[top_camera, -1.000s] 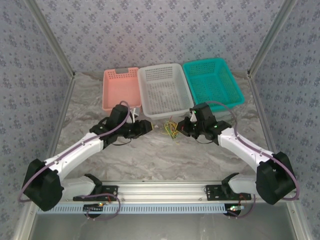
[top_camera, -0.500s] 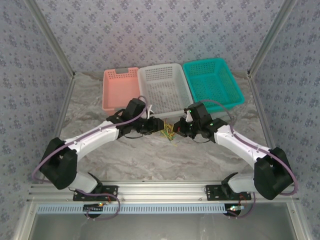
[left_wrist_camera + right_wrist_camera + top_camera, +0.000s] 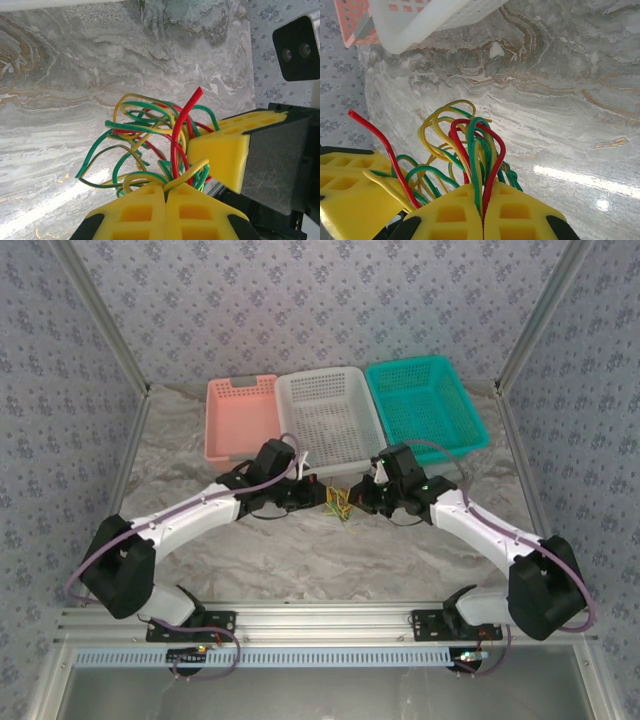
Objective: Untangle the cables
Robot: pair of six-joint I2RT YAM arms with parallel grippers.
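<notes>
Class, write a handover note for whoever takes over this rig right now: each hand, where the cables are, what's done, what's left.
Left hand: shut on the cables.
Right hand: shut on the same bunch from the opposite side.
Cables: one tangled bunch of red, green and yellow wires between the two hands, in front of the white basket.
Done: both hands grip the bunch.
Left: nothing separated yet; probably ease the hands apart to loosen it.

White arms (image 3: 190,515) wearing black joints (image 3: 120,575); purple cords (image 3: 78,570) running along. Left gripper (image 3: 165,190) and right gripper (image 3: 482,202) showing yellow pads (image 3: 135,212), square holes.
</notes>
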